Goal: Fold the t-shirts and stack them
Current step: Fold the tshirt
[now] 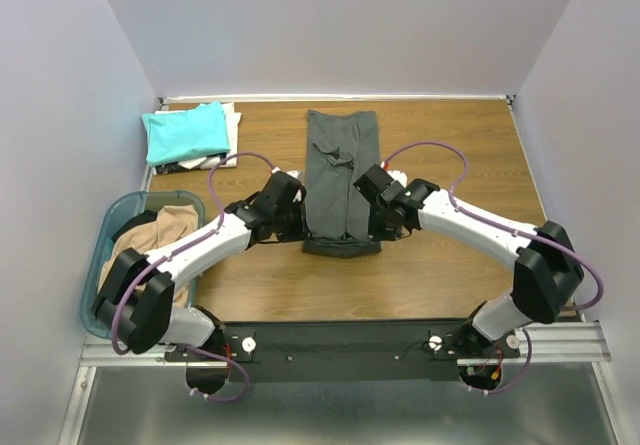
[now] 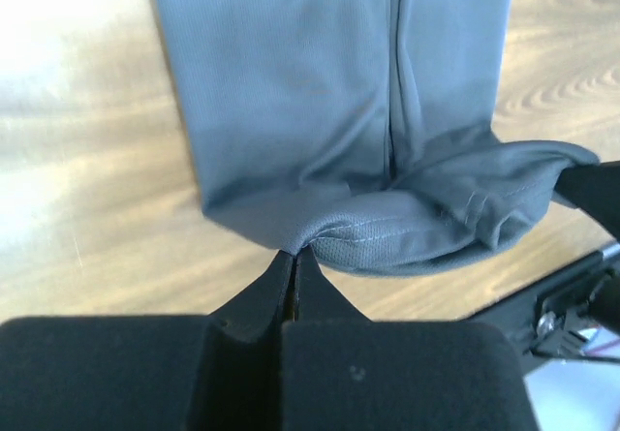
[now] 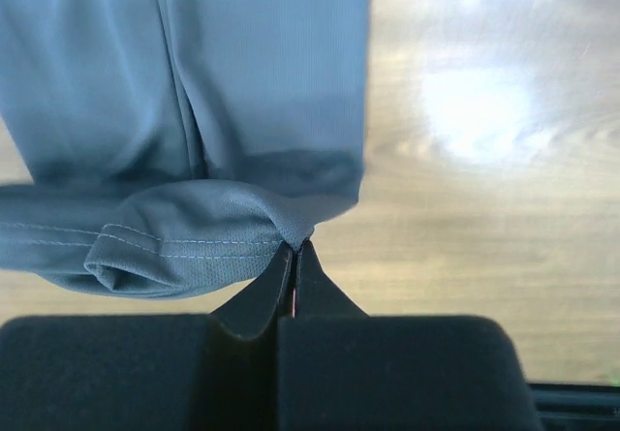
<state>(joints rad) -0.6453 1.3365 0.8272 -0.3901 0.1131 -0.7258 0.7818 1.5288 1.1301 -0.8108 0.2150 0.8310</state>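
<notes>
The dark grey t-shirt (image 1: 341, 170) lies in the middle of the table as a long narrow strip, its sides folded in. Its near hem is lifted slightly and bunched. My left gripper (image 1: 303, 233) is shut on the hem's near left corner, and the left wrist view shows the tips (image 2: 295, 254) pinching the grey cloth (image 2: 320, 92). My right gripper (image 1: 378, 230) is shut on the near right corner, its tips (image 3: 298, 247) pinching the stitched hem (image 3: 184, 247). A folded teal t-shirt (image 1: 185, 131) rests on a white one (image 1: 233, 125) at the back left. A tan t-shirt (image 1: 160, 230) lies in the basket.
A blue-green plastic basket (image 1: 97, 265) stands at the table's left edge beside my left arm, with dark cloth under the tan shirt. Walls close off the table at the back and both sides. Bare wood (image 1: 460, 155) shows to the right of the grey shirt.
</notes>
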